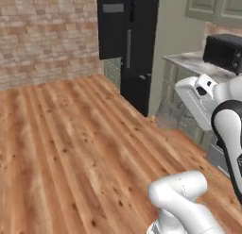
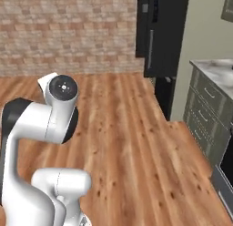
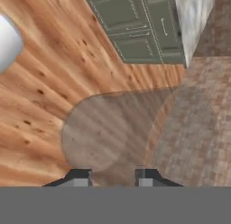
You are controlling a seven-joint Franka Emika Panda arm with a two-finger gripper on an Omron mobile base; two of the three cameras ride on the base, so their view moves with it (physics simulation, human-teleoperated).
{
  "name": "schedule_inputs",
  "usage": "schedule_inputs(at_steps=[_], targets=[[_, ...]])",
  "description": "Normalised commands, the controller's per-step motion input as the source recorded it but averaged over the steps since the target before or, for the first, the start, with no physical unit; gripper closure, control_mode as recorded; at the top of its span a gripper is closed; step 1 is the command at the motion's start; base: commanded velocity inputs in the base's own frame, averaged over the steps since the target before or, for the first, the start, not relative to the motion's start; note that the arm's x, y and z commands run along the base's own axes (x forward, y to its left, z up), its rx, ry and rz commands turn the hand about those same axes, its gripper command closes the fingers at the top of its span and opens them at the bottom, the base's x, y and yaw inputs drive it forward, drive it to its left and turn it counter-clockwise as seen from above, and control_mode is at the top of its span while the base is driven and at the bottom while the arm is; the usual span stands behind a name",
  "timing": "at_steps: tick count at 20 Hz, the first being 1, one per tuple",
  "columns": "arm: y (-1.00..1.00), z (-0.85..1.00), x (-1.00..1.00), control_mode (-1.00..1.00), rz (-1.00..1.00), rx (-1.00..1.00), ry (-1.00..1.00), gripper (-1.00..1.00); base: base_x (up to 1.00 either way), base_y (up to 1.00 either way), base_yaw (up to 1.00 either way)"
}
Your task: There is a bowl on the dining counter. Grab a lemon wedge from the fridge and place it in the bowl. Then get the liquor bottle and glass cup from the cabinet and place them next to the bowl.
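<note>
A clear glass cup [image 3: 103, 133] lies between my two dark fingertips, and my gripper [image 3: 113, 175] is shut on it. The left base view has the same see-through cup [image 1: 166, 117] hanging off the white hand at the right, above the wooden floor and in front of the green cabinets. The black fridge [image 1: 137, 39] stands at the back, also seen in the right base view as the fridge [image 2: 161, 33]. The bowl, lemon wedge and liquor bottle are out of view.
A grey counter [image 1: 191, 62] over green base cabinets [image 2: 205, 115] runs along the right, with a black microwave [image 1: 224, 51] on it. A brick wall [image 1: 47, 35] closes the back. Open wooden floor [image 1: 71, 143] spreads to the left.
</note>
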Motion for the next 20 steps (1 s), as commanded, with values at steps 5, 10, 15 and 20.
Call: schedule_inputs(at_steps=[5,10,15,20], targets=[[0.00,0.00,0.00,1.00,0.00,0.00,0.00,1.00,1.00,0.93,0.32],[0.00,0.00,0.00,1.00,0.00,0.00,0.00,1.00,1.00,0.89,0.30],[0.00,0.00,0.00,1.00,0.00,0.00,0.00,1.00,1.00,0.55,0.44],[0.00,0.00,0.00,1.00,0.00,0.00,0.00,1.00,1.00,0.03,0.50]])
